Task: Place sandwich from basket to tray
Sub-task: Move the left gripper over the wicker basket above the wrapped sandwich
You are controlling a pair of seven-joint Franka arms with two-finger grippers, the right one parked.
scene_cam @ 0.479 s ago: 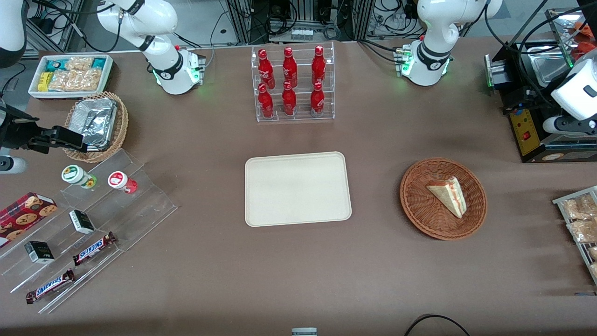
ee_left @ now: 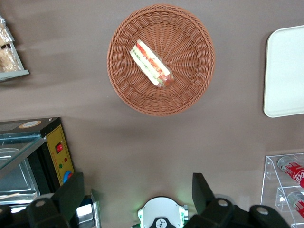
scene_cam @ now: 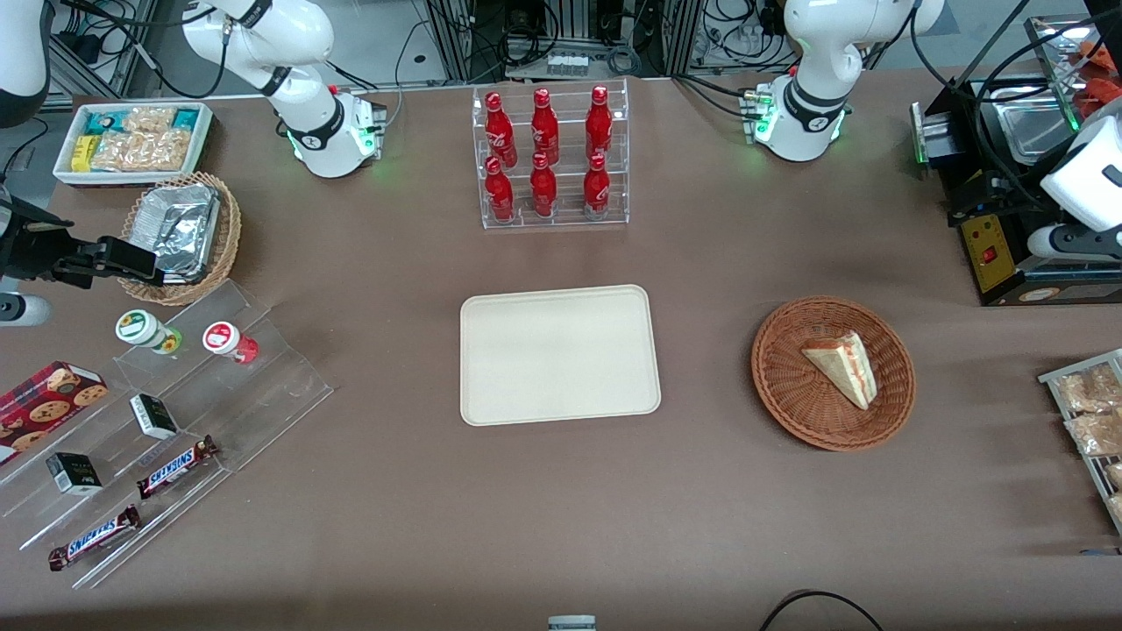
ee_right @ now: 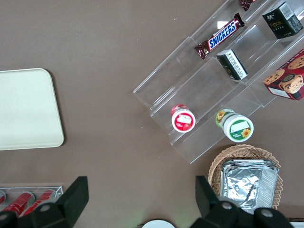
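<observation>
The sandwich [scene_cam: 841,366] [ee_left: 151,64], a pale wedge with red and green filling on its cut edge, lies in the round reddish-brown basket [scene_cam: 780,386] [ee_left: 190,80]. The cream tray [scene_cam: 559,355] [ee_left: 285,71] lies flat beside the basket, at the table's middle, with nothing on it. My left gripper [ee_left: 137,192] hangs high over the table, farther from the front camera than the basket, and open, with nothing between its black fingers [ee_left: 71,194]. In the front view only the arm's white wrist [scene_cam: 1087,175] shows, at the working arm's end.
A clear rack of red bottles [scene_cam: 550,158] [ee_left: 285,185] stands farther from the front camera than the tray. A black box with a red button [scene_cam: 990,245] [ee_left: 59,152] and a rack of snack packets [scene_cam: 1087,412] flank the basket. Bare table lies below the gripper.
The left arm's wrist has hardly moved. The sandwich, basket and tray have not moved.
</observation>
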